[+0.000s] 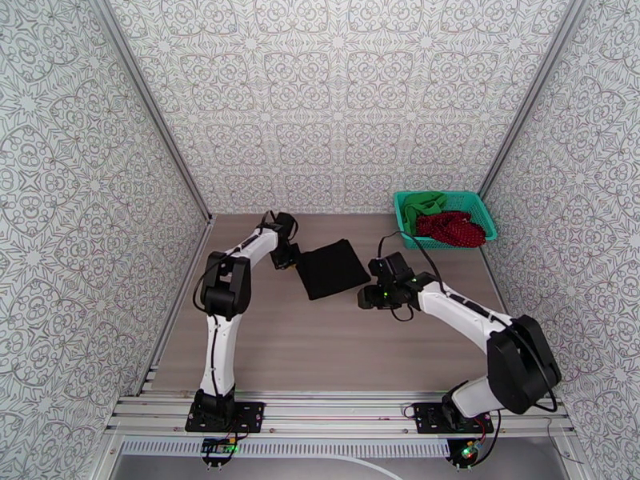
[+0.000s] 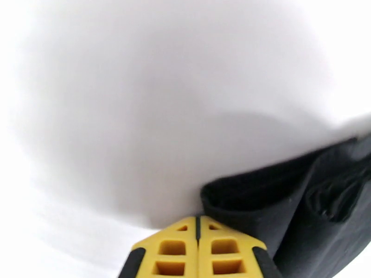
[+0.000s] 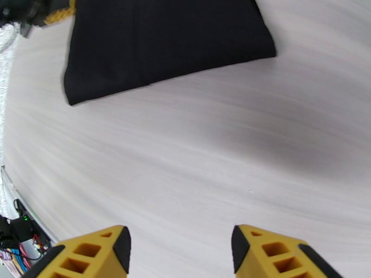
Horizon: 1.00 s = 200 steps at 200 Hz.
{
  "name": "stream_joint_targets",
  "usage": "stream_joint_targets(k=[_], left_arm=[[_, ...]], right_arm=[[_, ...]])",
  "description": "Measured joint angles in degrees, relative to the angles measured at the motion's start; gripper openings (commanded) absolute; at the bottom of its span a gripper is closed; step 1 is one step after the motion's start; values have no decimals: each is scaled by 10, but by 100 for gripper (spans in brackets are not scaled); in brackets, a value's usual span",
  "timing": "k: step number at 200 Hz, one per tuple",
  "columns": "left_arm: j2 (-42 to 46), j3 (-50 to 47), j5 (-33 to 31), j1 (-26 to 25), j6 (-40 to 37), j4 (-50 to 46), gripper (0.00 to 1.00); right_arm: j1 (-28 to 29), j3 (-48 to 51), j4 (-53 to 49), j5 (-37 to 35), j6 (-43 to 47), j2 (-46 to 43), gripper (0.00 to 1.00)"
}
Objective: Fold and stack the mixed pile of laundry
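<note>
Cloth first: the black garment lies folded flat near the middle of the table, a little toward the far side. From where I stand it looks almost square, so I can't honestly pick a long axis. It sits skewed to the table edges, with one corner pointing far-left and the opposite one near-right.

The left gripper is down at that far-left edge. Seen from its own wrist, its yellow fingertips are pressed tight together, with the folded black edge just beside them on the right. They look empty, though the cloth starts so near the tips that I wouldn't swear to it.

The right gripper sits just off the garment's near-right corner. Its fingers are spread wide over bare tabletop with nothing between them, and the black cloth is ahead of it.

The green garment and the dark red dotted garment lie bunched in the teal basket at the far-right corner. The green one is on the left and the red one spills toward the near rim.
</note>
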<state>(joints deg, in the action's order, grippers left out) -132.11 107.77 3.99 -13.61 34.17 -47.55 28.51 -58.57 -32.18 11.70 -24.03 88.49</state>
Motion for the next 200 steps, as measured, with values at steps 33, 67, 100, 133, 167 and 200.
stream_joint_targets(k=[33, 67, 100, 133, 167, 200], left_arm=[[101, -104, -15, -11, 1, 43, 12], [259, -207, -24, -44, 13, 57, 48], [321, -299, -12, -108, 41, 99, 65], [294, -342, -4, -147, 68, 113, 54], [222, -320, -7, -144, 77, 133, 31], [153, -262, -15, -128, 74, 124, 25]], right_arm=[[-15, -89, -15, -19, 25, 72, 65], [-46, -193, -17, -23, 64, 170, 61], [-60, -271, -24, -19, 90, 272, 56], [-61, -311, -32, -10, 102, 334, 40], [-61, -317, -28, 5, 86, 348, 20], [-60, -317, -10, 28, 57, 357, 10]])
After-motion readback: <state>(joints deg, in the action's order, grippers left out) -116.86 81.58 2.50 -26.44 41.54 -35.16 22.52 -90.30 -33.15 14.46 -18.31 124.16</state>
